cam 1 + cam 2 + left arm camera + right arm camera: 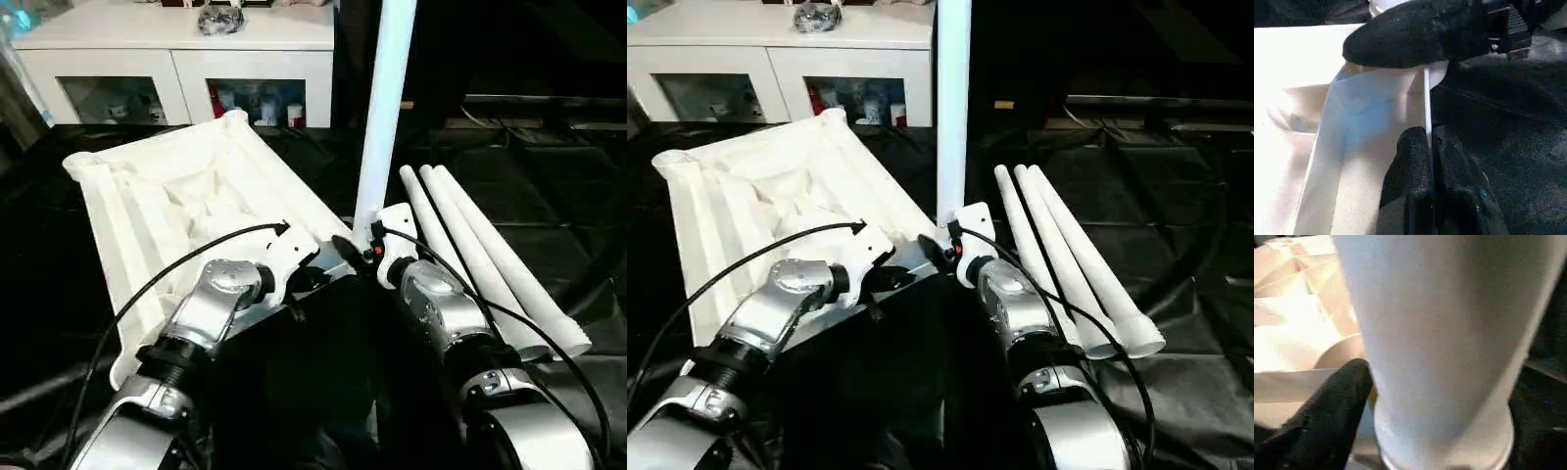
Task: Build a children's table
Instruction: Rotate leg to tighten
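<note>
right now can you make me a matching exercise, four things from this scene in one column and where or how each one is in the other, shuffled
Things:
1. table top
2. upright leg
3. three spare legs
4. left gripper

States:
A. lying side by side on the black sheet, to the robot's right
B. shut on the thin side wall of the top
C. standing in the top's near corner socket
D. lying underside up, ribs showing

Pairs: 1-D, 2-C, 3-A, 4-B
</note>
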You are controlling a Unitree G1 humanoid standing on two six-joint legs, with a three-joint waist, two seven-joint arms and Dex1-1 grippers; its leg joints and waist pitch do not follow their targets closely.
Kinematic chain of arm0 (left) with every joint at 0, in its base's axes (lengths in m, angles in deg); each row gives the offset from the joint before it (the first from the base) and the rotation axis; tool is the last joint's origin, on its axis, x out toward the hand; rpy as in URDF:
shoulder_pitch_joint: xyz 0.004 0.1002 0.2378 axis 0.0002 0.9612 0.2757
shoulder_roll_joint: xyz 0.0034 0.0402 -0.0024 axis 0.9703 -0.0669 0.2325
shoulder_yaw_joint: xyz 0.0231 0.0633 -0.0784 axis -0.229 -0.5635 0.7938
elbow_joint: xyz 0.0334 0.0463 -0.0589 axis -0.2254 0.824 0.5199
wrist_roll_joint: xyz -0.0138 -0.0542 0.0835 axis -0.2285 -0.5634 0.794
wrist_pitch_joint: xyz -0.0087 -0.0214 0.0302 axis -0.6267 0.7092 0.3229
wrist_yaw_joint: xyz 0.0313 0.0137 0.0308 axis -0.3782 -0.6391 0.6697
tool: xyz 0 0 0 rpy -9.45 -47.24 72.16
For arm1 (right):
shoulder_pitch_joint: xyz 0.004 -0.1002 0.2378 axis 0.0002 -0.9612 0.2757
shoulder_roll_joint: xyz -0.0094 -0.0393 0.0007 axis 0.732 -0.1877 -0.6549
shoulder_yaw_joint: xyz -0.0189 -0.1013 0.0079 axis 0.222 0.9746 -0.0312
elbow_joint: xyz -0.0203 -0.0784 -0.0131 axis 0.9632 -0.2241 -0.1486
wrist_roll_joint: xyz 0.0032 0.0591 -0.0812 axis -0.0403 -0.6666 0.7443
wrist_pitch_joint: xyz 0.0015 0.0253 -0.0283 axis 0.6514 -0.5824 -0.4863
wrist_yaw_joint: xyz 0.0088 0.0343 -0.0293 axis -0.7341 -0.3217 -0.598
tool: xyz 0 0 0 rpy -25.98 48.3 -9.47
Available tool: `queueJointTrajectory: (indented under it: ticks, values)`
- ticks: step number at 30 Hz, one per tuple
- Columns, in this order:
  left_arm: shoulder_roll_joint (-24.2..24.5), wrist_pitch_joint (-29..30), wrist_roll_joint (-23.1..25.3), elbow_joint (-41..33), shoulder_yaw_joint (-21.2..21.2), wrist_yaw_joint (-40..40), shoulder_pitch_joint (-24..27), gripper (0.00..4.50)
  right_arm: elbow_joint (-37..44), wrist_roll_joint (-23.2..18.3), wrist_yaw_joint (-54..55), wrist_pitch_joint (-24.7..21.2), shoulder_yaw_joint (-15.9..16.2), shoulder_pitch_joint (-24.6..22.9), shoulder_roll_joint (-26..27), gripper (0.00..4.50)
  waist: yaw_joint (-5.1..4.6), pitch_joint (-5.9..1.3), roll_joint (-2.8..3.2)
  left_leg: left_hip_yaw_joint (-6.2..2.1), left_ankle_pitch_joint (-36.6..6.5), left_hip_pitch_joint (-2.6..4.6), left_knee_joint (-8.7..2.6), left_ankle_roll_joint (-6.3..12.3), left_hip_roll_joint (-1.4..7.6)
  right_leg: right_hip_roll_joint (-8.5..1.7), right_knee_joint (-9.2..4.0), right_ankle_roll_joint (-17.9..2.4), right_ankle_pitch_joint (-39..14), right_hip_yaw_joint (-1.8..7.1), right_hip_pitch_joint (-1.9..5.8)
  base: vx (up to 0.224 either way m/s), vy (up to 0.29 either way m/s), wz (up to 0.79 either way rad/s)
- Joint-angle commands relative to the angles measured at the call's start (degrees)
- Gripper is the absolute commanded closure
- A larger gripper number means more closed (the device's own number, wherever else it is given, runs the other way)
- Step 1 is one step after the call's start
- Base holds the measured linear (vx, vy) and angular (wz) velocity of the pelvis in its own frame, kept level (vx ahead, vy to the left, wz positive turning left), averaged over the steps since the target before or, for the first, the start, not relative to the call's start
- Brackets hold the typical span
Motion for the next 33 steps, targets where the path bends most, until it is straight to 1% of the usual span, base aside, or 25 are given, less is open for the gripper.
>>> queueJointTrajectory:
  ticks: [1,2,3,5,7,8,9,10,11,12,13,14,15,16,17,18,19,21,24,25,26,29,30,32,33]
  values:
    - [-1.3,-4.2,-4.1,-4.4,-3.1,-6.0,1.0,4.50,1.0,0.1,-9.2,-1.1,5.7,-1.5,0.9,0.46,0.15,-3.01,-0.62,-0.42,-12.1,-0.19,-3.58,2.77,1.53,-4.33,-5.02,-9.9,-14.4,3.22,2.46,0.000,0.000,0.00]
    - [-1.0,-4.3,-4.1,-4.6,-3.1,-6.4,1.2,4.50,1.3,0.1,-10.2,-1.0,5.8,-1.6,0.5,0.46,0.21,-3.06,-0.53,-0.39,-11.4,-0.23,-3.53,3.19,1.62,-4.28,-4.83,-10.5,-12.7,3.24,2.46,0.000,0.000,0.00]
    - [-1.0,-4.3,-4.1,-4.6,-3.1,-6.4,1.2,4.50,1.3,0.1,-10.2,-1.0,5.8,-1.6,0.5,0.46,0.21,-3.06,-0.53,-0.39,-11.4,-0.23,-3.53,3.19,1.62,-4.28,-4.83,-10.5,-12.7,3.24,2.46,0.000,0.000,0.00]
    - [0.5,-4.8,-4.3,-5.4,-3.3,-8.6,2.0,4.50,3.6,-0.5,-15.2,-0.3,6.7,-2.7,-2.1,0.46,0.30,-3.18,-0.20,-0.33,-10.1,-0.18,-3.38,3.45,1.62,-4.12,-4.42,-11.6,-9.3,3.23,2.49,0.000,0.000,0.00]
    - [1.4,-5.2,-4.4,-5.8,-3.5,-10.0,2.4,4.50,5.3,-0.9,-18.5,0.1,7.2,-3.6,-3.9,0.46,0.41,-3.17,-0.38,-0.29,-9.9,-0.33,-3.31,4.16,1.67,-4.09,-4.30,-12.0,-7.5,3.19,2.65,0.000,0.000,0.00]
    - [2.3,-5.2,-4.7,-6.4,-3.6,-11.4,2.8,4.50,7.4,-1.7,-22.1,-0.2,7.6,-4.6,-5.7,0.46,0.51,-3.25,-0.42,-0.23,-9.9,-0.25,-3.23,4.39,1.63,-3.99,-4.25,-12.1,-7.1,3.16,2.74,0.000,0.000,0.00]
    - [3.0,-5.3,-5.0,-6.9,-3.6,-12.6,3.1,4.50,9.1,-2.4,-24.8,-0.5,7.8,-5.4,-7.2,0.46,0.69,-3.29,-0.07,-0.25,-9.8,-0.19,-3.14,4.54,1.70,-4.03,-4.15,-12.3,-6.7,3.17,2.68,0.000,0.000,0.00]
    - [3.7,-5.1,-5.3,-7.3,-3.6,-13.7,3.4,4.50,10.4,-2.9,-26.9,-1.1,8.1,-6.0,-8.4,0.46,0.76,-3.27,-0.23,-0.13,-9.7,-0.22,-3.10,4.87,1.81,-3.94,-4.13,-12.5,-6.1,3.18,2.59,0.000,0.000,0.00]
    - [3.7,-5.1,-5.3,-7.3,-3.6,-13.7,3.4,4.50,10.5,-3.0,-26.9,-1.1,8.1,-6.0,-8.5,0.46,0.78,-3.20,-0.26,-0.15,-9.6,-0.30,-3.17,4.97,1.79,-3.88,-4.12,-12.6,-5.9,3.16,2.67,0.000,0.000,0.00]
    - [4.8,-5.3,-5.7,-7.9,-3.5,-15.4,3.9,4.50,12.4,-3.3,-30.3,-1.7,8.4,-7.0,-10.5,0.46,0.80,-3.26,-0.29,-0.18,-9.3,-0.41,-3.13,5.03,1.79,-3.96,-4.04,-12.9,-5.8,3.10,2.74,0.000,0.000,0.00]
    - [5.1,-5.4,-5.8,-8.0,-3.5,-15.9,4.0,4.50,12.8,-3.4,-31.2,-1.8,8.4,-7.2,-11.0,0.46,0.89,-3.20,0.02,-0.15,-9.8,-0.34,-3.06,4.95,1.75,-3.88,-4.23,-12.8,-6.3,3.05,2.69,0.000,0.000,0.00]
    - [5.7,-5.5,-5.9,-8.1,-3.5,-16.8,4.2,4.50,13.6,-3.4,-32.8,-2.1,8.5,-7.6,-12.0,0.46,0.92,-3.20,-0.17,-0.18,-10.0,-0.35,-3.10,4.94,1.74,-3.91,-4.27,-12.7,-6.8,3.05,2.78,0.000,0.000,0.00]
    - [6.0,-5.6,-6.0,-8.2,-3.4,-17.3,4.3,4.50,14.0,-3.5,-33.7,-2.2,8.6,-7.8,-12.6,0.70,0.94,-3.18,-0.18,-0.16,-9.9,-0.41,-3.10,4.92,1.71,-3.94,-4.26,-12.7,-7.0,3.07,2.78,0.000,0.000,0.00]
    - [6.5,-5.7,-6.1,-8.5,-3.3,-18.2,4.6,4.50,14.5,-3.6,-34.7,-2.7,8.5,-8.1,-13.3,0.70,0.99,-3.11,0.02,-0.22,-10.5,-0.39,-3.17,4.66,1.68,-3.98,-4.39,-12.5,-8.5,3.01,2.73,0.000,0.000,0.00]
    - [6.9,-5.8,-6.3,-8.7,-3.2,-19.0,4.8,4.50,14.9,-3.8,-35.7,-2.9,8.5,-8.3,-13.8,0.70,0.90,-3.07,-0.12,-0.21,-10.9,-0.41,-3.21,4.54,1.71,-3.97,-4.48,-12.3,-9.1,3.01,2.75,0.000,0.000,0.00]
    - [7.0,-5.8,-6.3,-8.8,-3.2,-19.1,4.8,4.50,14.9,-3.8,-35.9,-3.0,8.5,-8.3,-13.9,0.83,0.91,-3.11,-0.15,-0.22,-11.0,-0.29,-3.22,4.38,1.73,-3.99,-4.55,-12.2,-9.9,3.03,2.68,0.000,0.000,0.00]
    - [7.5,-5.7,-6.4,-8.9,-3.3,-19.8,4.9,4.50,15.2,-3.8,-36.7,-3.2,8.6,-8.5,-14.5,0.96,0.86,-3.11,0.07,-0.23,-11.2,-0.26,-3.21,4.18,1.73,-3.97,-4.59,-12.3,-10.0,3.04,2.63,0.000,0.000,0.00]
    - [8.3,-5.9,-6.7,-9.2,-3.5,-21.1,5.1,4.50,16.1,-4.2,-38.3,-4.3,9.1,-8.9,-15.5,1.07,0.88,-3.15,0.02,-0.28,-10.9,-0.28,-3.23,4.14,1.76,-3.89,-4.45,-12.4,-9.3,3.01,2.70,0.000,0.000,0.00]
    - [8.9,-6.1,-6.8,-9.3,-3.5,-21.6,5.3,4.50,16.7,-4.2,-38.7,-4.5,9.5,-9.1,-15.9,1.33,0.97,-3.28,0.07,-0.29,-9.9,-0.28,-3.12,4.44,1.80,-3.85,-4.15,-13.0,-6.8,3.01,2.68,0.000,0.000,0.00]
    - [9.3,-6.1,-6.8,-9.3,-3.5,-21.9,5.5,4.50,17.2,-4.4,-38.7,-4.9,9.9,-9.4,-15.5,1.42,0.93,-3.27,-0.20,-0.27,-9.7,-0.32,-3.11,4.47,1.75,-3.88,-4.13,-13.2,-6.7,2.99,2.74,0.000,0.000,0.00]
    - [9.3,-6.0,-6.9,-9.3,-3.6,-22.0,5.6,4.50,17.6,-4.4,-38.8,-5.2,10.0,-9.6,-15.2,1.51,0.93,-3.26,-0.07,-0.28,-9.7,-0.31,-3.12,4.48,1.76,-3.90,-4.12,-13.2,-6.9,2.98,2.72,0.000,0.000,0.00]
    - [8.8,-5.9,-6.6,-9.1,-3.2,-20.6,5.5,4.50,17.3,-4.0,-37.3,-5.3,9.9,-9.8,-13.8,1.67,0.88,-3.21,-0.10,-0.24,-10.2,-0.31,-3.13,4.27,1.71,-3.94,-4.27,-13.0,-7.9,3.00,2.70,0.000,0.000,0.00]
    - [8.8,-5.9,-6.6,-9.1,-3.2,-20.6,5.5,4.50,17.3,-4.0,-37.3,-5.3,9.9,-9.8,-13.8,1.70,0.89,-3.18,-0.25,-0.26,-10.3,-0.28,-3.17,4.17,1.73,-4.00,-4.30,-12.9,-8.7,3.00,2.67,0.000,0.000,0.00]
    - [7.7,-5.3,-5.9,-8.2,-2.7,-18.2,5.0,4.50,15.5,-3.4,-33.4,-5.2,9.1,-9.3,-12.0,1.72,0.83,-3.14,-0.20,-0.27,-10.3,-0.26,-3.21,3.97,1.75,-3.95,-4.36,-12.6,-9.1,3.03,2.63,0.000,0.000,0.00]
    - [7.7,-5.3,-5.9,-8.2,-2.7,-18.2,5.0,4.50,15.5,-3.4,-33.4,-5.2,9.1,-9.3,-12.0,1.72,0.68,-3.06,-0.42,-0.30,-10.4,-0.31,-3.29,3.68,1.71,-4.04,-4.36,-12.6,-9.7,3.06,2.59,0.000,0.000,0.00]
